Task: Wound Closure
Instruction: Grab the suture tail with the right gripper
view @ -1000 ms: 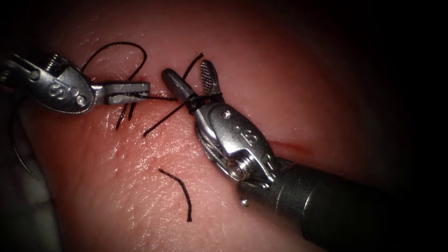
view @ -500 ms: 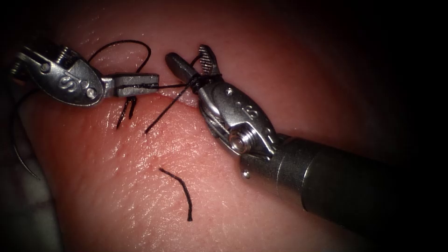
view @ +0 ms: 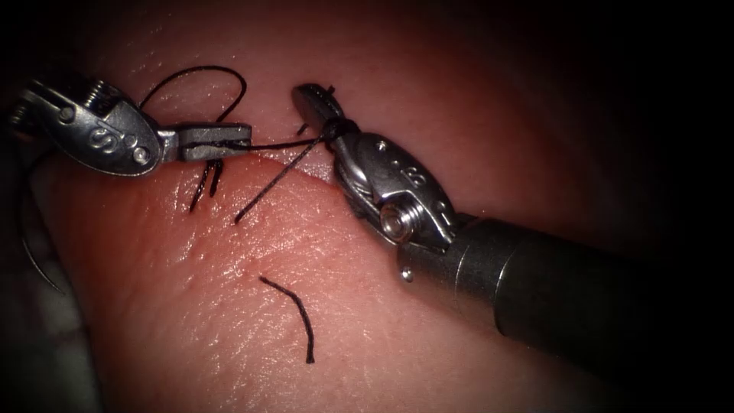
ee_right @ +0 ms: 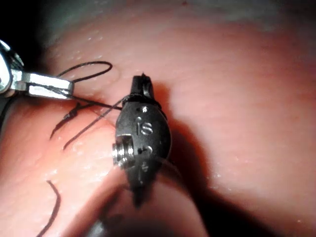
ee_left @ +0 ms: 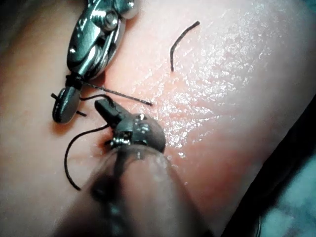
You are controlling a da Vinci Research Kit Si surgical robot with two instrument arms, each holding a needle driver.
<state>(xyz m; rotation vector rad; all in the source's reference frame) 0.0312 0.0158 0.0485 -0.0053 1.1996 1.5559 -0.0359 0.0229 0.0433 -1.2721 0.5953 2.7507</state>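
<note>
Black thread runs taut between my two tools above the pink tissue. My left tool has its jaws closed flat on the thread, just left of the cut, with a loop arching up behind it and two short dark ends hanging beside it. My right tool has thread wound around the base of its jaws; those jaws, spread wide a second ago, are now drawn together on a short thread end that sticks out past the tip. The right tool has also shifted slightly up and right since then, while the left has barely moved. A loose cut piece of thread lies on the tissue well below both tools. I cannot make out the needle with any certainty.
</note>
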